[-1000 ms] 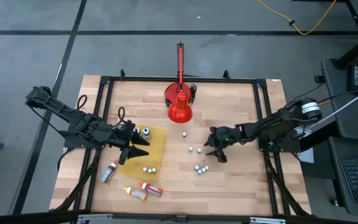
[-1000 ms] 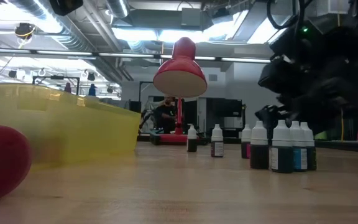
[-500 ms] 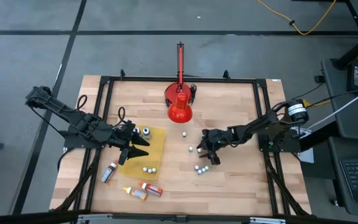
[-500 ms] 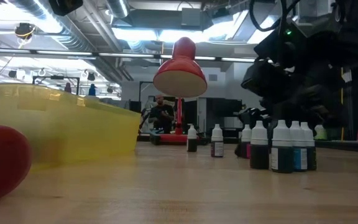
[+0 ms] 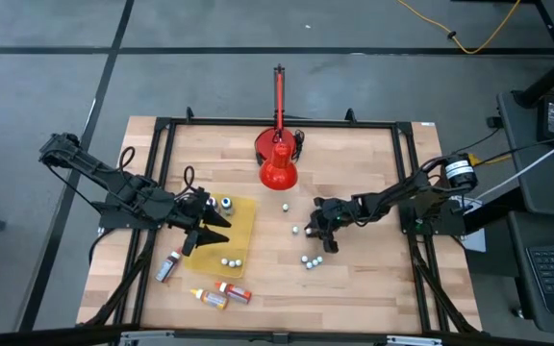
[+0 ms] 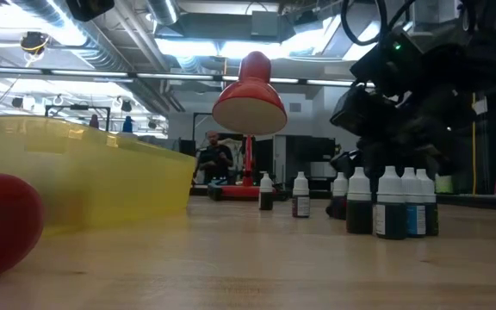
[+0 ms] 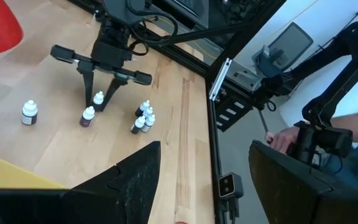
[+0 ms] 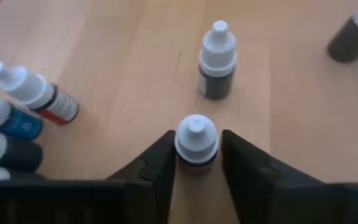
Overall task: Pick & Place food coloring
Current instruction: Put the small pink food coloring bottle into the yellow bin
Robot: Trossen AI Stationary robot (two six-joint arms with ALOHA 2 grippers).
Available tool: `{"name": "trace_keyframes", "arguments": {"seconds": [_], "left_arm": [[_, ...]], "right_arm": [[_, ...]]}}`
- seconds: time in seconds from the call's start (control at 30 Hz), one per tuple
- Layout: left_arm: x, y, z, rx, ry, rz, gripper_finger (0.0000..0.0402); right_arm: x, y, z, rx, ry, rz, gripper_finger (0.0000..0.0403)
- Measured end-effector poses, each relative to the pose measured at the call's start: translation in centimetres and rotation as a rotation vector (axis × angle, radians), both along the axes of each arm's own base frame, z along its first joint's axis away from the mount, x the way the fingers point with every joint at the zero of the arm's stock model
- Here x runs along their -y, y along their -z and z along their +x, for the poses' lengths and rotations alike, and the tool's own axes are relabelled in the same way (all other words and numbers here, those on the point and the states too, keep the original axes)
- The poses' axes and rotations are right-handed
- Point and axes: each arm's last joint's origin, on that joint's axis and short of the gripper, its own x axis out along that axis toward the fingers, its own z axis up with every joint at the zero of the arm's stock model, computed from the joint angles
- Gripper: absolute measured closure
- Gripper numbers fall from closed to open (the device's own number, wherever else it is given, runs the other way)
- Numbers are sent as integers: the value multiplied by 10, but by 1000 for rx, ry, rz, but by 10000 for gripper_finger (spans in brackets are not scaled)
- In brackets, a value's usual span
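Note:
Small food coloring bottles with pale caps stand on the wood table. A loose few (image 5: 296, 231) are near the middle, and a tight cluster (image 5: 311, 259) stands nearer. My right gripper (image 5: 315, 231) is low among the loose ones and closing. Its fingers stand close on either side of one upright bottle (image 8: 196, 142). A dark bottle (image 8: 216, 62) stands just ahead of it, and red and blue ones (image 8: 39, 93) are off to the side. My left gripper (image 7: 204, 186) waits open over the yellow tray (image 5: 243, 216), which holds a few bottles (image 5: 227, 260). My right gripper comes in slanting down from the table's right, its fingers (image 8: 160, 158) flanking the white cap (image 8: 196, 134) of a bottle that stands upright on the table. I cannot tell whether the fingers touch it.
A red cone-shaped lamp (image 5: 278, 168) with an upright red rod stands at the far middle. Several bottles (image 5: 221, 292) lie on their sides near the table's near-left edge. A black frame rims the table. A person sits in the room beyond (image 6: 213, 159).
My right gripper has moved toward the table's left, in among the loose bottles, until its fingers stand around one of them. The bottles and my left arm have kept still.

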Motion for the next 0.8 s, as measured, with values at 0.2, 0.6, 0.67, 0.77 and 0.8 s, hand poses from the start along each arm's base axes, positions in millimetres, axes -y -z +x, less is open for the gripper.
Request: {"name": "trace_keyframes", "arguments": {"seconds": [0.2,0.6,0.67,0.77,0.8], "left_arm": [[0,0,0,2,-13,2,170],[-12,-22,4,95,-35,189,165],[-16,-32,5,129,-42,239,159],[-21,-46,5,161,-48,301,148],[-23,-51,5,167,-47,316,145]], "right_arm": [[0,-7,-1,-26,70,72,335],[-20,-78,14,-116,123,49,335],[-26,-96,18,-124,136,42,335],[-35,-127,26,-127,152,39,331],[-38,-136,27,-140,157,29,328]]}}
